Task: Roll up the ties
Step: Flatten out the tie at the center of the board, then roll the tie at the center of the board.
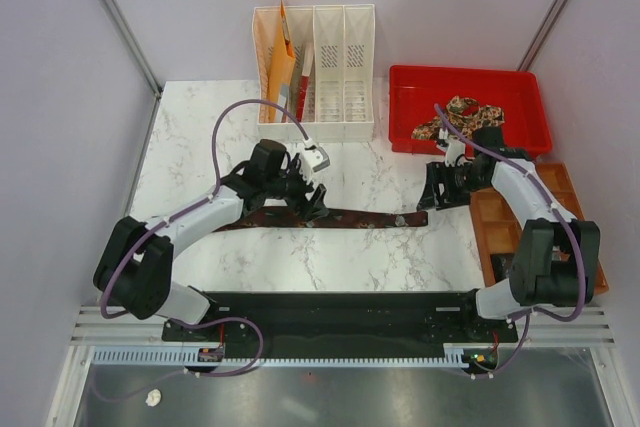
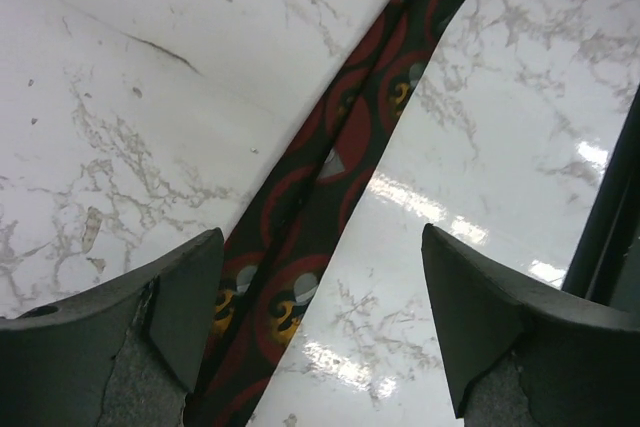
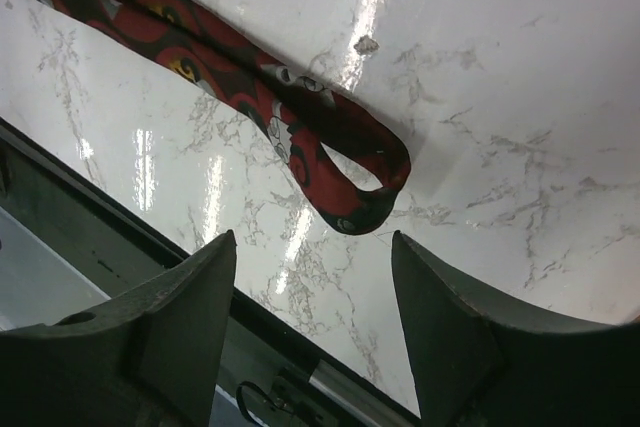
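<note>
A dark maroon tie [image 1: 340,218] with red circle pattern lies flat and stretched across the marble table. My left gripper [image 1: 312,197] is open just above its middle-left part; in the left wrist view the tie [image 2: 330,187] runs diagonally past the left finger [image 2: 170,307]. My right gripper [image 1: 433,192] is open beside the tie's right end, which is curled into a small loop [image 3: 350,172]. A tan-and-brown paisley tie [image 1: 460,113] lies bunched in the red tray [image 1: 520,97].
A white file rack [image 1: 330,57] with orange folders [image 1: 282,57] stands at the back. A brown compartment tray [image 1: 500,222] sits at the right edge. The black base rail [image 1: 320,312] runs along the near edge.
</note>
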`<state>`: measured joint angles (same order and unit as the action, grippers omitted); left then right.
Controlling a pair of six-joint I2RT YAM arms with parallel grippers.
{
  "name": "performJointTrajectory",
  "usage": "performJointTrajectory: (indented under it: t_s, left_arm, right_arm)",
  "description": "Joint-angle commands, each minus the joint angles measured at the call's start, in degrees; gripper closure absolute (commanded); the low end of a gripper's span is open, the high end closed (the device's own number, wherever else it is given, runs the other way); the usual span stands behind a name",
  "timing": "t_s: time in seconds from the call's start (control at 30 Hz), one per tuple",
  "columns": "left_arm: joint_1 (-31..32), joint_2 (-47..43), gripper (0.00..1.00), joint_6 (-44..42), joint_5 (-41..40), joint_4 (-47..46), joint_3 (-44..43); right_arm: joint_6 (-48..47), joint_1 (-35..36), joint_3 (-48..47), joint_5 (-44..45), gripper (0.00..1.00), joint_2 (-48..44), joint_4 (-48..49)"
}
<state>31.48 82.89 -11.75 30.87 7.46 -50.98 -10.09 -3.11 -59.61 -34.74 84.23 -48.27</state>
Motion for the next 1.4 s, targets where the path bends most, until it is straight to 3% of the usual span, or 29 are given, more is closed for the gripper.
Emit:
performJointTrajectory:
  t_s: [0.0,0.47,0.53,0.63,0.7,0.8,0.93,1.03,1.23,1.37]
  left_arm:
    - [-0.1,-1.3,0.14,-11.5,-4.4,2.9,1.5]
    - [-0.1,0.1,0.15,-13.1,-7.1,6.0,3.0]
    - [-0.2,0.5,0.15,-13.1,-7.1,5.9,2.7]
    - [-0.3,1.3,0.15,-12.9,-7.6,6.0,2.6]
    - [-0.7,1.8,0.15,-12.4,-7.7,6.1,2.2]
    - [-1.2,2.4,0.15,-12.4,-7.1,6.3,1.9]
    - [-1.3,2.5,0.17,-14.9,-6.2,6.9,1.7]
    - [-1.3,2.2,0.20,-17.3,-6.9,6.9,2.2]
    - [-1.3,0.9,0.25,-22.8,-4.4,7.3,3.9]
    - [-1.3,1.0,0.04,-28.3,-1.9,6.3,3.6]
  right_arm:
    - [3.1,0.1,1.1,4.8,0.31,1.5,2.2]
    - [3.7,0.2,2.3,3.3,0.57,7.8,5.6]
    - [2.8,0.2,2.3,2.7,0.57,7.7,4.9]
    - [2.4,0.2,1.8,0.3,0.47,8.7,3.5]
    - [2.2,0.2,1.4,0.0,0.46,9.5,2.7]
    - [1.4,0.1,1.3,2.5,0.59,10.7,2.5]
    - [0.7,-1.8,0.1,3.4,0.88,12.0,2.2]
    - [-0.5,-3.7,-2.4,3.3,1.00,12.0,0.7]
    - [-0.9,-6.1,-5.2,-1.0,1.00,12.4,-1.5]
    - [-0.4,-6.1,-4.3,-1.7,1.00,13.5,-0.3]
